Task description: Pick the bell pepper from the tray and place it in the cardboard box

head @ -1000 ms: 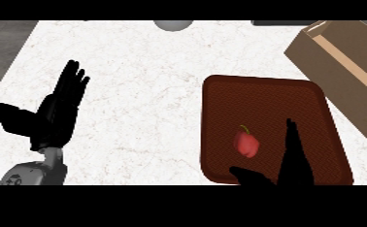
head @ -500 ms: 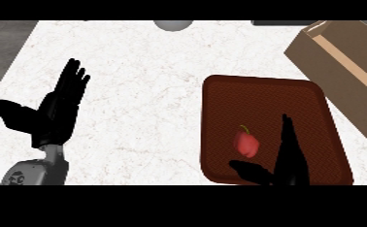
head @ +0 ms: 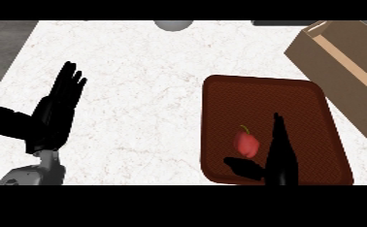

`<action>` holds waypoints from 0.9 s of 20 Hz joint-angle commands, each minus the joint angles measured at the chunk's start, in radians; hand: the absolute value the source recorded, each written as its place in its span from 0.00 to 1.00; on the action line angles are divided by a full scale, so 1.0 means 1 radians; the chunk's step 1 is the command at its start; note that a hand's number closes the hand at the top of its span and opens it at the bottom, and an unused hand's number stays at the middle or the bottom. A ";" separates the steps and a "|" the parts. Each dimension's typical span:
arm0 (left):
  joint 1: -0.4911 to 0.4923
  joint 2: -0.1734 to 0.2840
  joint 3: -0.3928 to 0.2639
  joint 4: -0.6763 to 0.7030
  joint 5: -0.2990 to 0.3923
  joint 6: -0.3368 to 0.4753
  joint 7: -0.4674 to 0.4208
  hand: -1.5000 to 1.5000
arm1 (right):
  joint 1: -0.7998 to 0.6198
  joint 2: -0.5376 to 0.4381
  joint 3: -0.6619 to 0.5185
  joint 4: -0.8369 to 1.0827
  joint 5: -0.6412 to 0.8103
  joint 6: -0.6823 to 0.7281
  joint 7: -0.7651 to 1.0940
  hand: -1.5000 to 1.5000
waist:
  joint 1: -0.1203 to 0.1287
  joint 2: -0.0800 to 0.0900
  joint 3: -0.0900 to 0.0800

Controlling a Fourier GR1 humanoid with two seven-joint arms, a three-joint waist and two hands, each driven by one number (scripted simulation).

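Head view: bell pepper [head: 247, 142] lodged near the tray's [head: 301, 92] front edge; right hand [head: 279, 155] spread wide beside it, nothing held; left hand [head: 56, 109] rested open at the tabletop's [head: 158, 75] left edge; cardboard box [head: 337, 61] at far-right corner; risk judged: pepper nudged aside by straight fingers.

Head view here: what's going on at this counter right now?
The robot's right hand is over the brown tray, fingers straight, just right of the red bell pepper, with its thumb below the pepper. Nothing is grasped yet. The left hand rests open at the left of the counter. The cardboard box sits at upper right, beyond the tray.
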 commanded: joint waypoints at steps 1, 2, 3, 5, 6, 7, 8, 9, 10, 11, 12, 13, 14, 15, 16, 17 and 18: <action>0.003 -0.030 0.005 0.014 -0.026 -0.001 -0.002 0.50 | 0.033 -0.024 -0.029 0.000 -0.052 0.008 -0.047 0.00 | -0.002 0.000 0.000; 0.015 -0.013 0.017 -0.052 -0.018 -0.012 0.032 0.50 | 0.018 0.009 0.038 0.033 0.009 -0.061 -0.003 0.00 | 0.000 0.000 0.000; 0.048 -0.024 -0.005 -0.115 -0.024 -0.001 0.063 0.50 | -0.023 0.004 -0.020 -0.009 -0.006 0.044 0.028 0.00 | 0.001 -0.001 0.000; -0.024 -0.013 0.048 -0.003 -0.012 -0.033 0.037 0.50 | -0.015 0.009 -0.007 0.038 -0.014 0.003 -0.019 0.00 | -0.001 0.000 0.000; -0.002 -0.027 0.041 0.008 -0.022 -0.042 0.000 0.50 | 0.006 -0.005 -0.033 0.009 -0.030 0.024 -0.019 0.00 | -0.001 0.000 0.000; -0.059 -0.015 0.062 0.038 -0.015 -0.039 0.025 0.50 | 0.009 0.007 -0.010 0.043 -0.003 -0.002 -0.036 0.00 | -0.002 0.000 0.000; -0.005 -0.030 0.038 -0.031 -0.032 -0.032 0.028 0.50 | -0.014 0.010 0.003 0.086 0.000 -0.033 -0.032 0.00 | 0.000 0.000 0.000; -0.038 -0.057 0.025 0.086 -0.054 -0.032 -0.044 0.50 | -0.021 0.010 -0.014 0.111 -0.010 -0.036 -0.058 0.00 | -0.002 0.001 0.000; -0.026 -0.062 0.008 -0.027 -0.076 0.008 0.040 0.50 | -0.047 0.010 -0.027 0.085 -0.017 -0.013 -0.035 0.00 | 0.000 0.000 0.000; -0.006 -0.076 -0.011 0.003 -0.094 0.000 -0.010 0.50 | -0.052 0.010 0.045 0.104 0.032 -0.061 0.020 0.00 | 0.000 0.000 0.000; -0.014 -0.066 0.027 0.025 -0.067 -0.024 -0.019 0.50 | -0.038 0.010 -0.009 0.105 -0.001 -0.061 -0.055 0.00 | -0.001 0.000 0.000; -0.076 -0.055 0.057 0.084 -0.061 -0.020 -0.016 0.50 | -0.046 0.010 0.037 0.126 0.003 -0.072 -0.007 0.00 | -0.002 0.000 0.000; 0.032 -0.093 0.007 0.030 -0.072 -0.030 -0.060 0.50 | -0.046 0.004 -0.037 0.123 -0.025 -0.047 -0.067 0.00 | 0.000 0.000 0.000; 0.043 -0.087 -0.002 -0.014 -0.075 -0.032 -0.027 0.50 | -0.131 0.010 -0.010 0.164 0.010 -0.049 0.024 1.00 | 0.002 0.000 0.000; 0.018 -0.102 -0.016 -0.011 -0.109 0.004 -0.015 0.50 | -0.091 0.010 -0.010 0.224 -0.022 -0.085 -0.087 1.00 | 0.001 0.000 0.000; -0.015 -0.031 0.066 -0.012 -0.037 -0.056 0.022 0.50 | -0.079 -0.001 -0.004 0.157 0.016 -0.042 -0.078 1.00 | 0.001 0.000 0.000; -0.015 -0.047 0.063 0.018 -0.030 -0.055 0.008 0.50 | -0.070 0.010 0.051 0.199 0.078 -0.080 -0.046 1.00 | 0.001 0.000 0.000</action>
